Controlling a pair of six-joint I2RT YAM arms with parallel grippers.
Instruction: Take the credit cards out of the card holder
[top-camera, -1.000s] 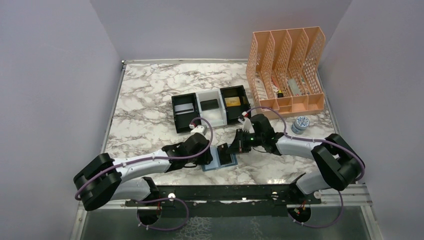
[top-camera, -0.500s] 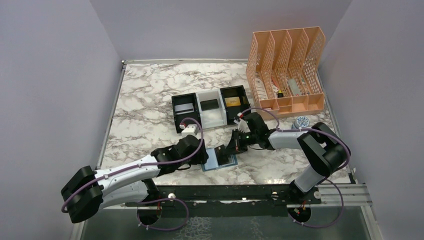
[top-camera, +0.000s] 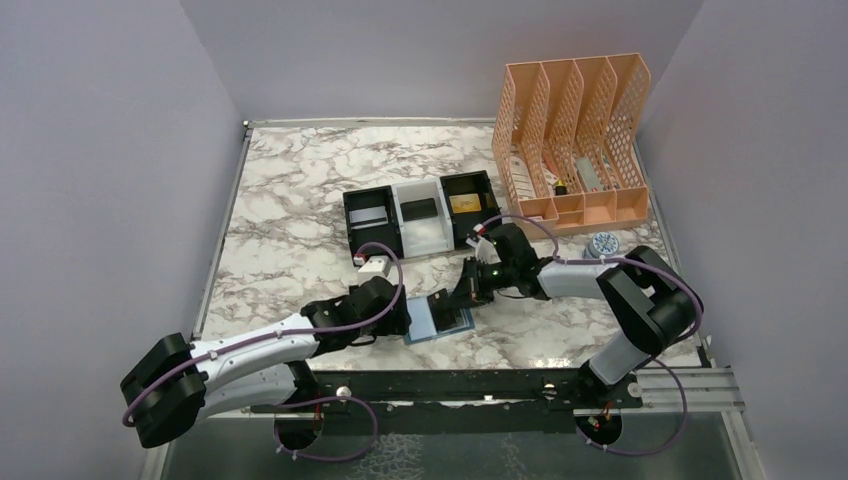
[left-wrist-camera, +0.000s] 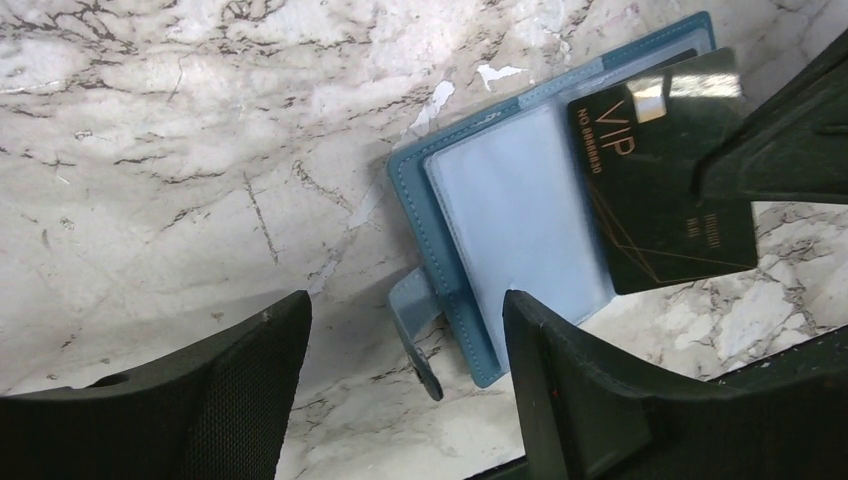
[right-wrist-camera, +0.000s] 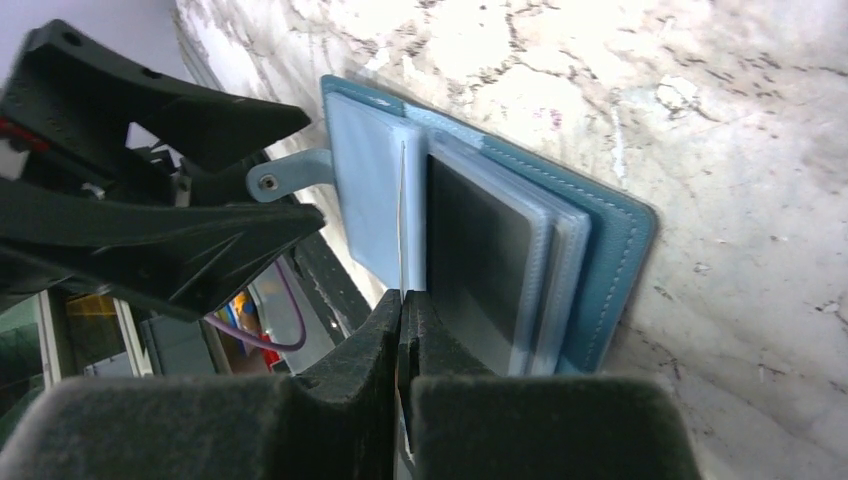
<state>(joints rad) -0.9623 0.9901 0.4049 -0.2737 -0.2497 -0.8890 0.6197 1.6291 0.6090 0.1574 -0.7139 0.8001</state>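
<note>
Bench (top-camera: 290, 200): marble top; both arms reach in from the near edge.
Holder (top-camera: 440, 318): lies open and flat close to the near edge, about mid-width. The teal cover faces down and the pale blue sleeves face up.
Strap (left-wrist-camera: 420, 320): the short teal closing tab of the holder, sticking out from its side toward the bench's left edge.
Black card (left-wrist-camera: 660, 190): gold "VIP" lettering. It sits skewed across the holder's panel on the right-edge side, with one end overhanging onto bare bench.
Right claw (top-camera: 468, 296): jaws pressed together at the black card's edge. Its own wrist view shows a thin pale line running out from between the pads, probably that card edge-on, so this is logged as pinching the black card.
Left claw (left-wrist-camera: 400, 305): wide and holding nothing. It sits low just beside the holder, with the strap between its fingers.
Tray (top-camera: 428, 238): three compartments, mid-bench, beyond the holder and well apart from it.
Tray contents: grey card (top-camera: 370, 215) in the compartment nearest the left edge, dark card (top-camera: 419, 209) in the middle one, gold card (top-camera: 463, 203) in the one nearest the right edge.
Organiser (top-camera: 575, 140): peach mesh file rack, upright at the far right corner.
Tin (top-camera: 602, 245): small and round, near the right edge, just in front of the organiser.
</note>
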